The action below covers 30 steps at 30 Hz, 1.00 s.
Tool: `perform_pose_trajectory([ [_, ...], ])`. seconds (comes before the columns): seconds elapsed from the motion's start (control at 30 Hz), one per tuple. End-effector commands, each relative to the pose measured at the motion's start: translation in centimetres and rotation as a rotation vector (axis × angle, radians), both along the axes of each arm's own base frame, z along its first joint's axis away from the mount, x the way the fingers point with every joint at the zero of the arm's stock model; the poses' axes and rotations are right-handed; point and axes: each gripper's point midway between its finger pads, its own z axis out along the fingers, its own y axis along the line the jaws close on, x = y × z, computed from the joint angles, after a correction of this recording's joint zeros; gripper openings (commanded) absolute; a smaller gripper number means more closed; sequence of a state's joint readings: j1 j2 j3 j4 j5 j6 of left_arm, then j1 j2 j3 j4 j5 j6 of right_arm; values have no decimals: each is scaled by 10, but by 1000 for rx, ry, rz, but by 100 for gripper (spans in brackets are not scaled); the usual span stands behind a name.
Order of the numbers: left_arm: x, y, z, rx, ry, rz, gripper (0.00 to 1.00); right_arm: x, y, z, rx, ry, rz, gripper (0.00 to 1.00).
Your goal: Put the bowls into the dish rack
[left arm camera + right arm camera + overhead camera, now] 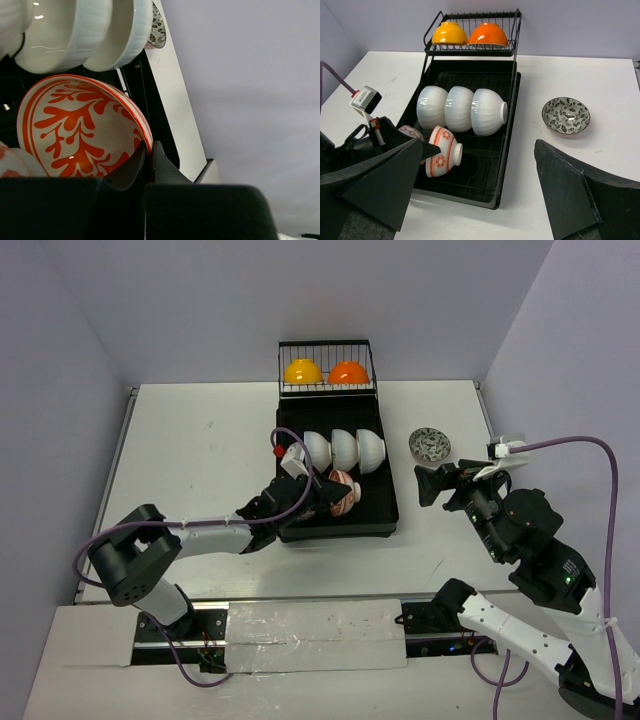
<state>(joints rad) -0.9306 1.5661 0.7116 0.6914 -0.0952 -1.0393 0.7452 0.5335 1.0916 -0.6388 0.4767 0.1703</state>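
Observation:
The black dish rack [385, 495] holds a yellow bowl [302, 371] and an orange bowl [348, 372] in its raised wire basket, and three white bowls [345, 449] on edge in a row. My left gripper [322, 496] is shut on the rim of a red-white patterned bowl [75, 130], which stands on edge in the rack's near end [442, 151]. A second red-white bowl [410, 133] lies just left of it, partly hidden. A black-patterned bowl [430, 445] sits upright on the table right of the rack. My right gripper [480, 185] is open and empty above the table, near that bowl.
White walls close the table on the left, back and right. The left arm reaches across the table from the near left to the rack. A purple cable loops over the right arm [590, 455]. The rack's near right part [485, 165] holds no bowl.

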Motion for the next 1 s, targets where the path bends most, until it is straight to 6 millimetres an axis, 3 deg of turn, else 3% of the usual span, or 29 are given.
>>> perform_pose_trajectory([
  [0.0, 9, 4, 34, -105, -37, 34, 0, 1, 0, 11, 15, -41, 4, 100],
  [0.37, 8, 9, 24, -59, 11, 27, 0, 1, 1, 10, 9, -43, 8, 100],
  [0.57, 8, 17, 26, 4, 12, 47, 9, 2, 1, 10, 9, -41, 6, 100],
  [0.97, 11, 23, 55, 91, -50, 49, 59, 3, 4, 12, 33, -28, 6, 100],
])
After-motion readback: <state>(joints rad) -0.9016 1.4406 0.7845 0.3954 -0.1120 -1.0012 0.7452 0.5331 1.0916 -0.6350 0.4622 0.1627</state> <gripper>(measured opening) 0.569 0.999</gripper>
